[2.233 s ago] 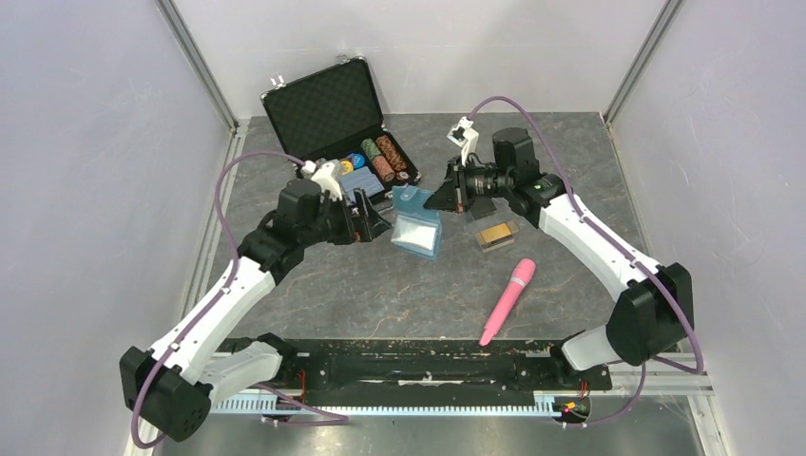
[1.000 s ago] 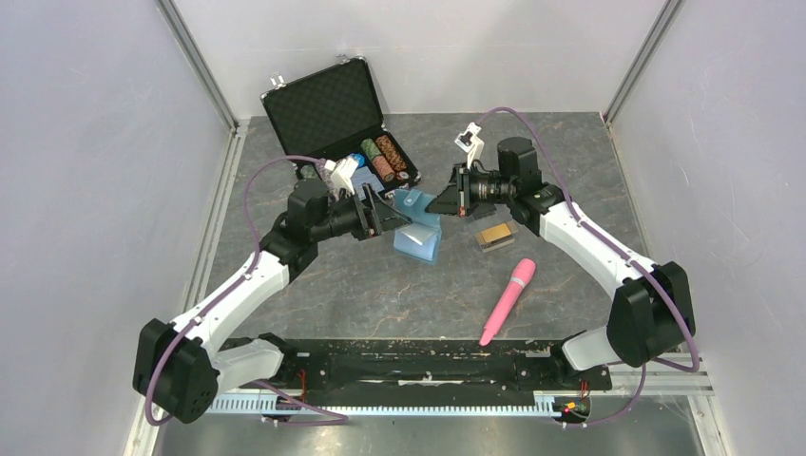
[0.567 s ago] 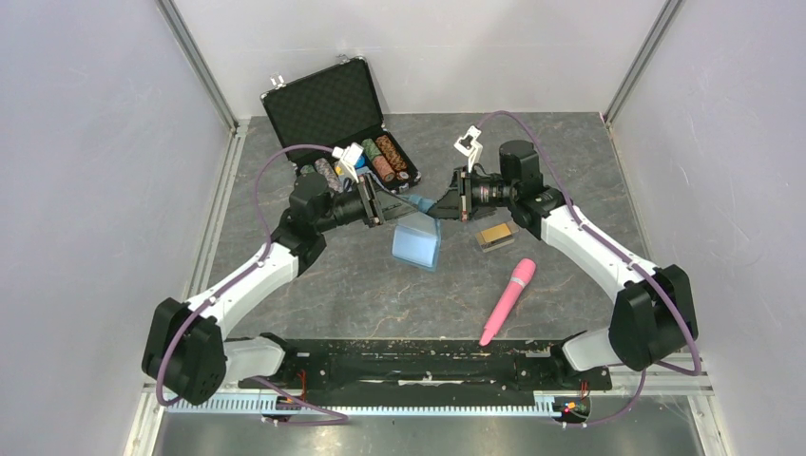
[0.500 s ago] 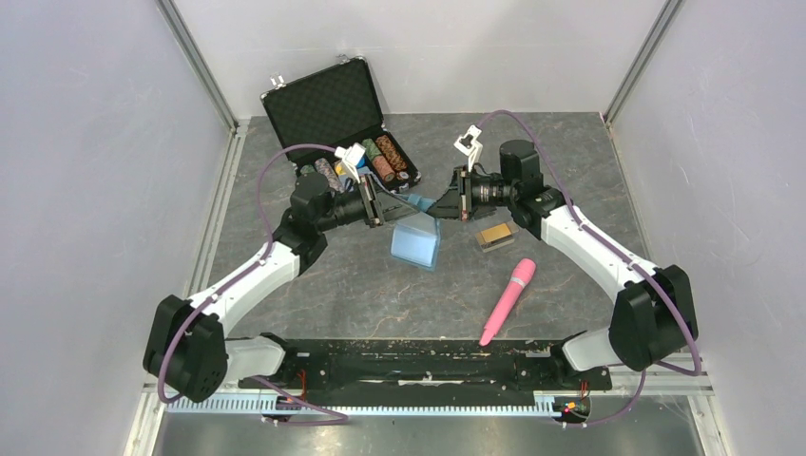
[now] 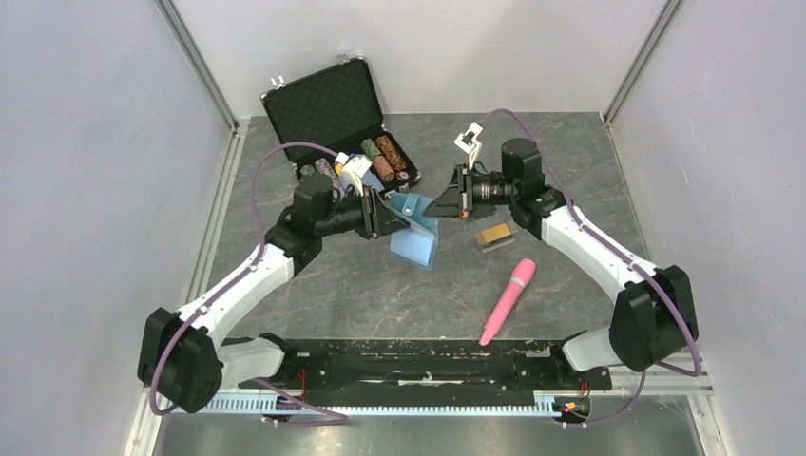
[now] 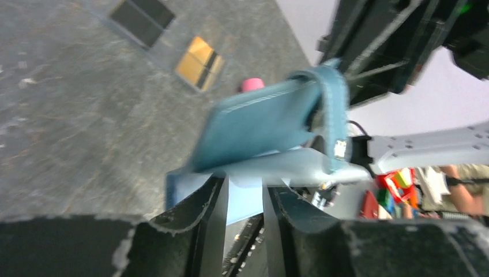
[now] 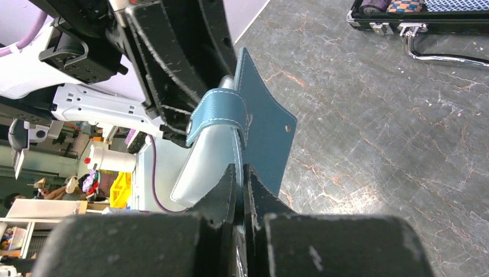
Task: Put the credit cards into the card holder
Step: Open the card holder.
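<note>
Card holder [image 5: 415,235]: mid-table, held off the surface, spread open; left gripper [image 5: 392,217] at 9 o'clock partly open at its pale inner flap, right gripper [image 5: 430,206] at 1 o'clock pinched on the teal flap; nothing loaded yet, gold card [image 5: 496,234] waiting at 3 o'clock.

Left arm [image 5: 238,285] and right arm [image 5: 589,237]: white link shells, black joint housings. One purple cable [image 5: 290,146] loops out behind each set of jaws. Fingers [image 6: 190,228] matt black, tapered, edges chipped pale. White bracket [image 5: 468,141] mounted just behind the right jaws
</note>
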{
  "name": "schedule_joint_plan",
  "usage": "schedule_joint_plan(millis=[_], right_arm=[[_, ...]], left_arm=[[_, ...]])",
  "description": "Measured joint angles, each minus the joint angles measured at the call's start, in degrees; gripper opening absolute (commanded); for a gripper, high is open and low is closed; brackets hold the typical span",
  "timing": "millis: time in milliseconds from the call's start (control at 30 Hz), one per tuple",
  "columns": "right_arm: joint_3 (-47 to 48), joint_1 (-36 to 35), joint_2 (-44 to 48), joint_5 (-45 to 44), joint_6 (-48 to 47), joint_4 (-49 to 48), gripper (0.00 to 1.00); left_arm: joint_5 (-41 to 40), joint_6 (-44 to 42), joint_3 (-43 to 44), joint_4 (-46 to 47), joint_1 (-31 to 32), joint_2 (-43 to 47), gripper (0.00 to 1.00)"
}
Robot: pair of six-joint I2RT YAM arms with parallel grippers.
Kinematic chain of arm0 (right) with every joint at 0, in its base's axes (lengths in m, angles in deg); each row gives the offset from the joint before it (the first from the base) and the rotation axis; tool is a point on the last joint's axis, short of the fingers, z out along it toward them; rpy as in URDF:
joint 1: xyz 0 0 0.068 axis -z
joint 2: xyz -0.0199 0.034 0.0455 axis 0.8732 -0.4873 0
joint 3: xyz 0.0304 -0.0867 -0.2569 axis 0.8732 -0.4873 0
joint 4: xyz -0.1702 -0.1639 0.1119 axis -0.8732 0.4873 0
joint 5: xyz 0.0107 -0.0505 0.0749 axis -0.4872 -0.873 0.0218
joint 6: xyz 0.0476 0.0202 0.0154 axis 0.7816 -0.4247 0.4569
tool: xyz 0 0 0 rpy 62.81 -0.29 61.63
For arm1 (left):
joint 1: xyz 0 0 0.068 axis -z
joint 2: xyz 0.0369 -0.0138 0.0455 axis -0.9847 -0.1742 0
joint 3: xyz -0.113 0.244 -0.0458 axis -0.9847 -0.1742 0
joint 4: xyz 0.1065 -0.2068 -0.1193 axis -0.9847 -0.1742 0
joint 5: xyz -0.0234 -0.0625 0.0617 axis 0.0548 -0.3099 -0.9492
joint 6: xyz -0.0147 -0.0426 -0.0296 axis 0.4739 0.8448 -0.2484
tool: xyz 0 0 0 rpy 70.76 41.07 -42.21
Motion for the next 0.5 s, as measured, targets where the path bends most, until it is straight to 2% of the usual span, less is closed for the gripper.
schedule_joint_plan(millis=[67, 133, 200, 267, 333, 500], right_arm=[[-0.6, 0.0, 0.3, 0.5, 0.8, -1.5, 0.00], [-1.9, 0.0, 0.9, 1.1, 1.6, -3.3, 0.00], [-3.4, 0.0, 1.3, 1.9, 2.6, -5.2, 0.00], [-4.2, 0.0, 1.3, 2.5, 3.4, -6.3, 0.00], [-4.4, 0.1, 1.3, 3.1, 3.9, -6.8, 0.00], [-4.4, 0.2, 1.3, 3.9, 4.3, -8.2, 0.00]], left_arm=[[-3.7, -2.8, 1.1, -4.5, 0.2, 0.4, 0.43], [-6.5, -4.7, 1.9, -7.1, 0.2, 0.4, 0.53], [-8.0, -6.2, 2.5, -8.8, 0.3, 0.4, 0.68], [-8.7, -7.3, 2.8, -9.5, 0.3, 0.2, 0.79], [-8.7, -7.6, 3.0, -9.5, 0.3, -0.5, 0.84], [-5.4, -7.2, 2.3, -5.1, 0.2, -1.6, 0.89]])
